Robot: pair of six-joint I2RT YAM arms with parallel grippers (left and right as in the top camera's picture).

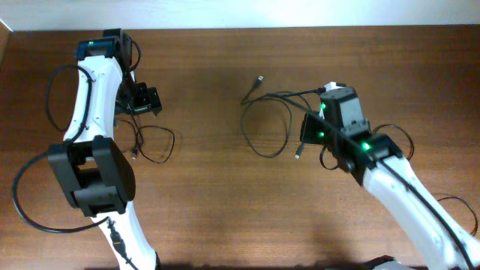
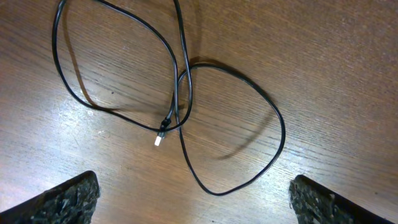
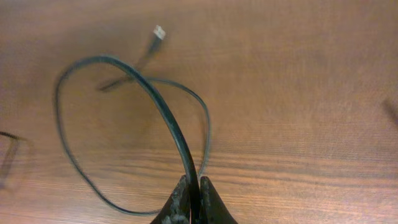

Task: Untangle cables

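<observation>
A: Okay, left gripper (image 2: 194, 200) status?
B: Released, jaws spread wide, nothing between them. Only the two dark fingertips (image 2: 68, 196) show, at the bottom corners of the wrist view. In the overhead view it sits toward the far left of the table (image 1: 225, 202).
A: And the left cable (image 2: 283, 130)?
B: Flat on the table, just ahead of that gripper. Two loose loops, one strand crossing the other in the middle. White-tipped plug (image 2: 160, 139) lies right beside the crossing. No contact with the fingertips that I can see.
A: Right gripper (image 3: 193, 186)?
B: Clenched, grasping the right cable (image 3: 177, 137). Cord runs straight into the pinched fingers (image 3: 177, 204) and looks thicker there than elsewhere, so that stretch sits closer to the wrist camera.
A: Rest of that cable?
B: One big loop on the wood, beside the gripper on its mid-table side. Held strand crosses another strand near the top of the loop in the wrist view. Overhead shows two ends: far plug (image 1: 259, 78) pointing toward the table's far edge, near plug (image 1: 298, 154) just beside the gripper.
A: Left and right cable touching?
B: Well apart, each on its own side of the table.
</observation>
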